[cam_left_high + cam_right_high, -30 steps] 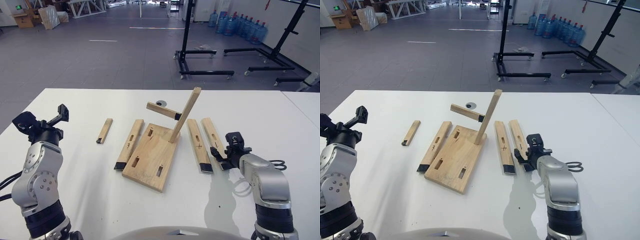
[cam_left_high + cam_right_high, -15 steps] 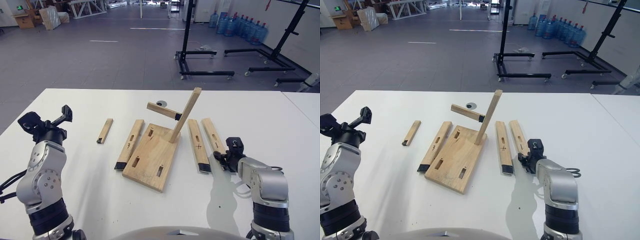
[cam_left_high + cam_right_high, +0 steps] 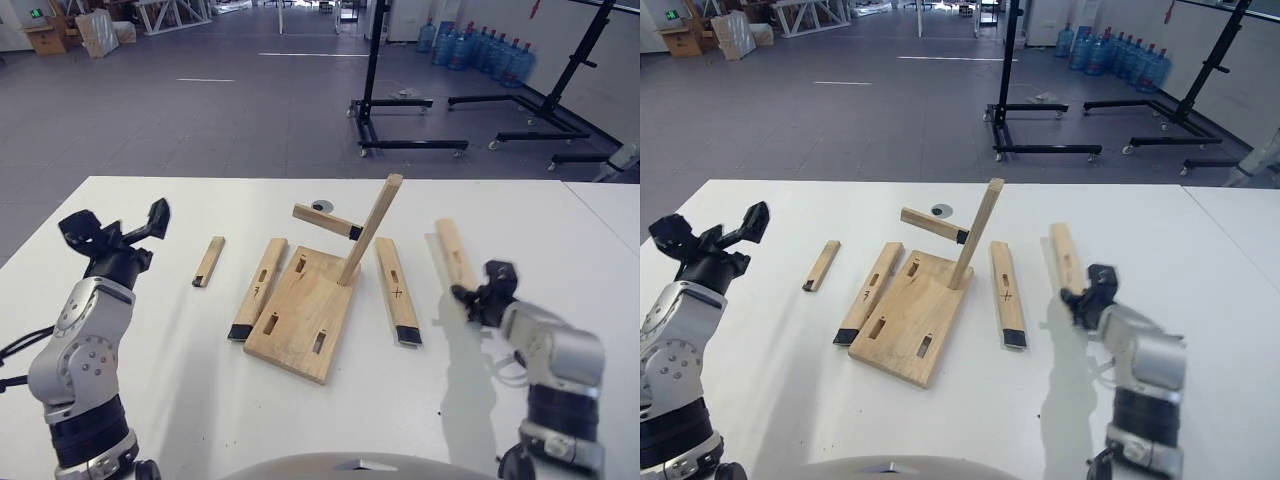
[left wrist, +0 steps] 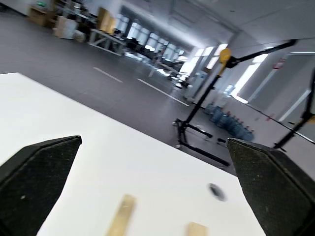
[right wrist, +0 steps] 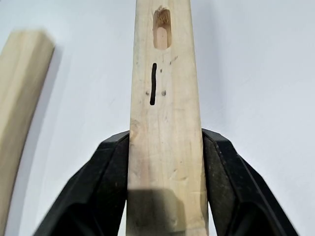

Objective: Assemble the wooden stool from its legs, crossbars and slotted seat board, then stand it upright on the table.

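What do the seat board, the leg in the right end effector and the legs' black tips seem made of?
The seat board: pale bare-looking wood, matte, with visible grain. The leg in the right end effector: the same light wood, with grain, small dents and a pen mark, seemingly unvarnished. The black tips: perhaps rubber or paint; too small to tell.

The slotted wooden seat board lies on the worktop between two flat wooden legs; a short wooden crossbar lies leftmost.

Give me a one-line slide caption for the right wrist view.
Right gripper clamps a slotted stool leg over the white table.
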Robot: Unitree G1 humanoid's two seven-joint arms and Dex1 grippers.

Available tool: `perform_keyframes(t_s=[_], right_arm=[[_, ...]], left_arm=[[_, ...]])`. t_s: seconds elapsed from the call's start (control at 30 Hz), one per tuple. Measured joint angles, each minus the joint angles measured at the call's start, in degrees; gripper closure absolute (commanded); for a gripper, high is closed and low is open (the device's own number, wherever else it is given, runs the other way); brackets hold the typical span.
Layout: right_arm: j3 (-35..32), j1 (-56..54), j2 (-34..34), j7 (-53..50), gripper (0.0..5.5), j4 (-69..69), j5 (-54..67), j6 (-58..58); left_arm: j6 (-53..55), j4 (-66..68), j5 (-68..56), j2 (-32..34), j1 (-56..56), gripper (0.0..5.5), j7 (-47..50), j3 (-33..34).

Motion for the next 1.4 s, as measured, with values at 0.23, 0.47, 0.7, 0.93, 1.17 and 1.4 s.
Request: perform_keyframes(t_s=[0.23,0.47,0.7,0.93,1.17,1.4], right_arm=[[2.2,-23.0,-5.0,16.3,3.50,-9.3,25.3,3.7],[10.9,-14.1,1.7,21.9,3.50,-21.4,46.4,14.2],[14.0,-13.7,1.6,23.9,3.50,-16.0,52.4,14.2],[17.1,-14.3,1.5,24.6,3.50,-13.3,57.3,14.7],[19.6,-13.3,3.0,20.1,3.50,-14.5,63.6,15.6],[20.5,-11.8,3.1,16.9,3.50,-14.6,65.9,15.1]], left_arm=[[5.6,-2.3,-24.8,4.0,-3.2,0.10,-15.0,-2.4],[6.8,0.3,-31.3,3.9,-11.9,0.10,-18.2,-11.5],[10.2,7.7,-46.3,4.1,-13.4,0.10,-13.0,-14.1],[10.3,9.3,-52.0,4.4,-16.4,0.10,-9.9,-17.0],[10.3,12.0,-54.9,4.6,-21.2,0.10,-8.8,-18.5],[10.3,12.2,-57.8,4.6,-21.9,0.10,-6.2,-19.4]])
